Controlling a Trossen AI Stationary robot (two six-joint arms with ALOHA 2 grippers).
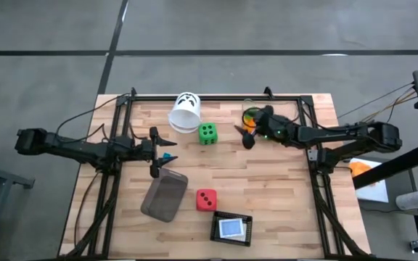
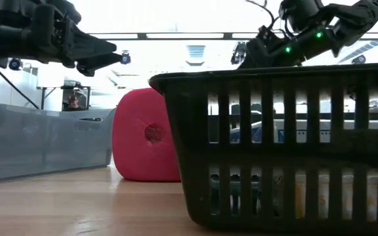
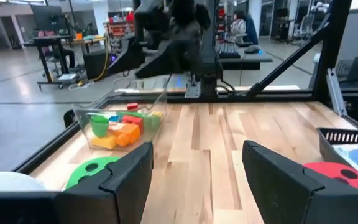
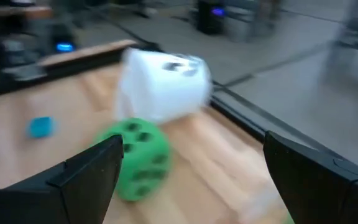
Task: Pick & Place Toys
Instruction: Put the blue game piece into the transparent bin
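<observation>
In the low view, the black basket point(image 2: 287, 144) hides only the right edge of the red die point(image 2: 143, 134).

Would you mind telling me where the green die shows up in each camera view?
High view: green die, upper middle, beside the white bucket.
Low view: not visible.
Left wrist view: its green face at lower left.
Right wrist view: lower centre-left.
Shared landmark: the white bucket.

No words, brand names, numbers or signs are readable in any view. The only markings are black dots on the green die point(image 1: 207, 133) and red die point(image 1: 206, 199), plus unreadable dark marks on the white cup point(image 1: 185, 112).
</observation>
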